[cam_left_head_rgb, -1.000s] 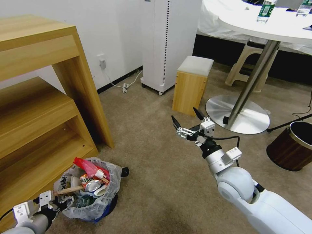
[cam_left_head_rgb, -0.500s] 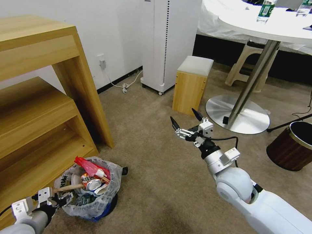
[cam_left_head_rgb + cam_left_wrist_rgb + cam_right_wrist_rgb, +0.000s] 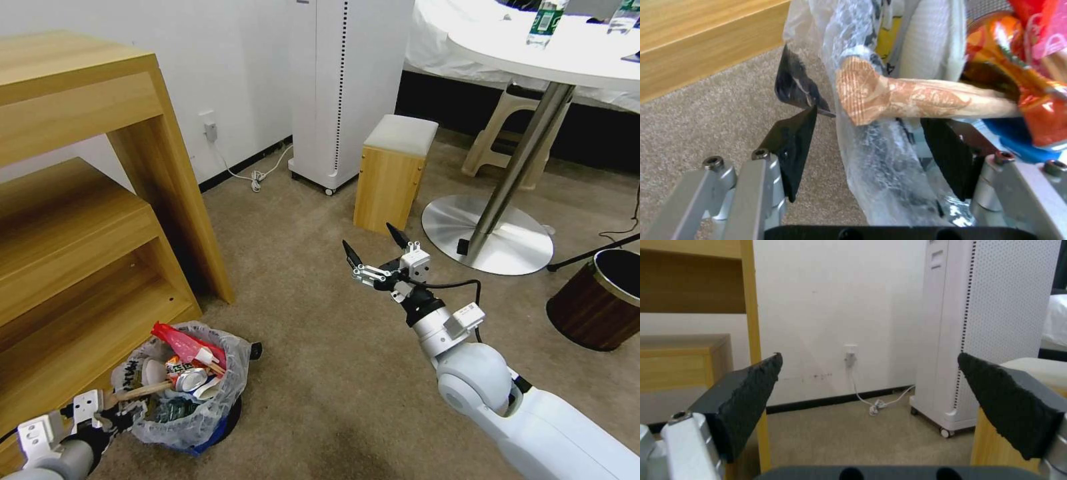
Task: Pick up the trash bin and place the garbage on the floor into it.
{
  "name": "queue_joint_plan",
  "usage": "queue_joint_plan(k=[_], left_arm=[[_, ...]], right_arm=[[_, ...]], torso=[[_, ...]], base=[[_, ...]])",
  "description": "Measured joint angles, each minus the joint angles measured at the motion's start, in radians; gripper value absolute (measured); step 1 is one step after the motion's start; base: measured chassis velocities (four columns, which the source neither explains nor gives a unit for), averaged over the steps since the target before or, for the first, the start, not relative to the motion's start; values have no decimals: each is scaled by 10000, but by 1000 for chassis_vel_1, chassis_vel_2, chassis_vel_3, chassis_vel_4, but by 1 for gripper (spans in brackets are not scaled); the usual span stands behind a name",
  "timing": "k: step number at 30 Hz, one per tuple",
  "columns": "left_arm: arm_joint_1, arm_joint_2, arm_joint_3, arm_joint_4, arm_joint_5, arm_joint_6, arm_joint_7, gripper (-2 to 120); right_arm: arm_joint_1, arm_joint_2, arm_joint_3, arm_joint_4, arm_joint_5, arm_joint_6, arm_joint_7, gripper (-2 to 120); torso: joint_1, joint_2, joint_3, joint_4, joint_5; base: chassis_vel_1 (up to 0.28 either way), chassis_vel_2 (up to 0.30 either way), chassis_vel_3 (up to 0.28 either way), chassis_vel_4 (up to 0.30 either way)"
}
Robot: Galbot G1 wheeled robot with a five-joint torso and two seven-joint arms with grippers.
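The trash bin point(image 3: 227, 393), black with a crinkly translucent bag over its rim, stands on the beige floor point(image 3: 313, 347) at the lower left. It holds garbage: a red wrapper point(image 3: 177, 341), a crushed can point(image 3: 191, 379) and a wooden stick point(image 3: 137, 392). My left gripper point(image 3: 127, 415) is at the bin's near rim. In the left wrist view it point(image 3: 869, 116) is open, one finger point(image 3: 791, 150) outside and the other point(image 3: 951, 153) inside the bagged rim point(image 3: 880, 173). The right gripper point(image 3: 368, 239) hovers open and empty over the mid carpet, seen too in its wrist view point(image 3: 869, 356).
A wooden shelf unit point(image 3: 100, 200) stands close behind the bin. A white tower appliance point(image 3: 347, 87), a small wooden stool point(image 3: 393, 173), the round table's metal base point(image 3: 487, 233) and a dark brown bin point(image 3: 600, 300) lie farther off. A cord point(image 3: 257, 177) trails by the wall.
My left gripper has drawn back a little toward the lower left while the bin stayed put. The right gripper has drifted slightly to the left, still open.
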Motion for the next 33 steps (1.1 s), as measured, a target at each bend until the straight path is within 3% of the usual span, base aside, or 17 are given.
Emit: queue_joint_plan(k=[18, 25, 28, 30, 33], left_arm=[[812, -700, -395, -1516, 621, -92, 84, 68], [616, -1338, -661, -2152, 2147, -684, 600, 68], [596, -1386, -661, -2175, 2272, -753, 643, 68], [486, -1652, -654, -2364, 2973, -1220, 944, 68], [385, -1811, -674, -2468, 3372, -1516, 1017, 70]], right_arm=[[-636, 77, 476, 203, -285, 65, -38, 100], [-1010, 180, 1473, 188, 50, -326, 525, 100], [-1005, 193, 1583, 180, 137, -404, 608, 100], [-811, 333, 2572, -116, 679, -1042, 1481, 100], [-712, 472, 2912, -316, 701, -1016, 1673, 100]], torso=[[0, 0, -1, 0, 1], [0, 0, 0, 0, 2], [-1, 0, -1, -1, 2], [0, 0, 0, -1, 1], [0, 0, 0, 0, 1]], base=[[0, 0, 0, 0], [0, 0, 0, 0], [0, 0, 0, 0], [0, 0, 0, 0], [0, 0, 0, 0]])
